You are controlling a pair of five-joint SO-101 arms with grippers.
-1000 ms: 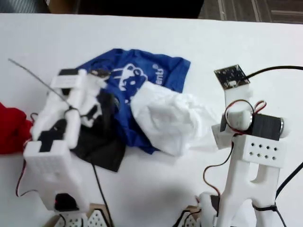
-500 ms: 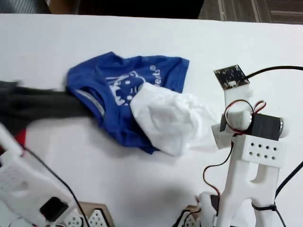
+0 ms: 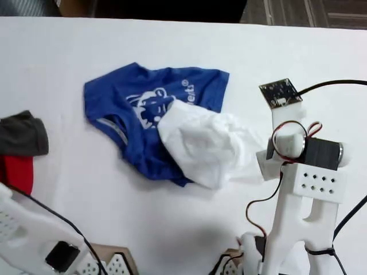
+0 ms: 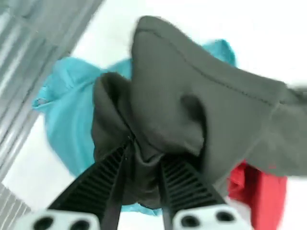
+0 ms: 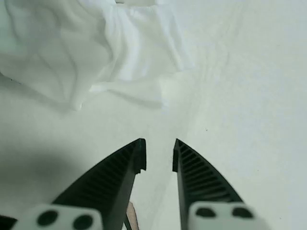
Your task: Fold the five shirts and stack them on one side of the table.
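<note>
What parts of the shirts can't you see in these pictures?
- Blue shirt: in the high view, its lower right part lies under the crumpled white shirt.
- Red shirt: in the high view, it is cut off by the left edge and overlapped by the grey shirt.
- Teal shirt: in the left wrist view, it is mostly behind the grey shirt, which the left gripper holds in its jaws.

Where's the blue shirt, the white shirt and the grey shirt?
blue shirt (image 3: 109,94): high view, on its plain left part.
white shirt (image 3: 200,143): high view, on the middle of the crumpled heap.
grey shirt (image 4: 192,96): left wrist view, on its big fold.
</note>
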